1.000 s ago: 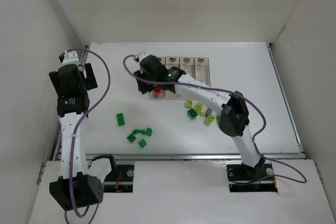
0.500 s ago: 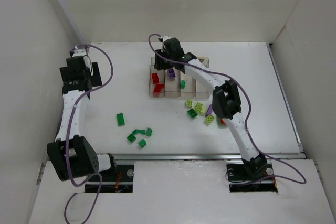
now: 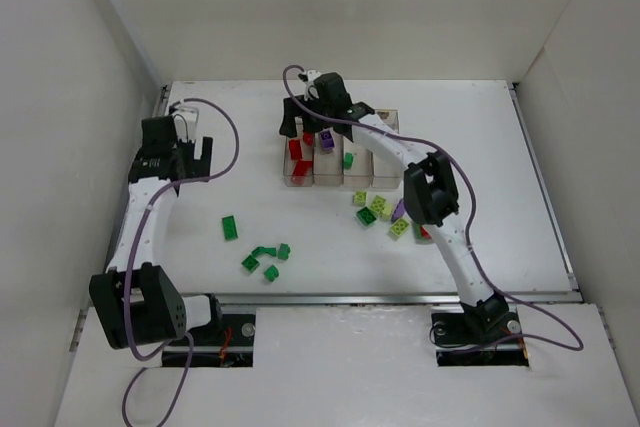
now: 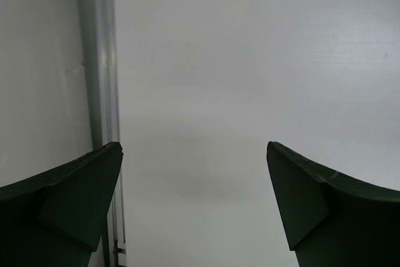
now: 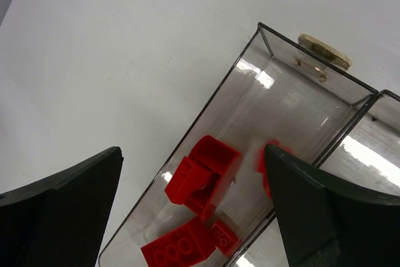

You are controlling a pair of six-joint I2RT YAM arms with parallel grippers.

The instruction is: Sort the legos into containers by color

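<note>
Red plastic toy bricks [image 5: 200,179] lie in the leftmost bin [image 5: 281,107] of the clear smoky-plastic containers [image 3: 386,162] toward the tabletop [image 3: 500,147]'s far edge. Above that bin the right gripper [image 5: 192,151] gapes wide, holding nothing. The left gripper [image 4: 194,148], equally spread and empty, hangs by the left edge.

A robot lab test cell is indicated: a white counter [image 3: 480,137] is boxed in by plain white walls [image 3: 330,7], and an aluminium rail [image 4: 100,60] is seen just left of the left tool [image 4: 194,147].

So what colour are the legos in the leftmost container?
Red legos, clearest in the right wrist view.
</note>
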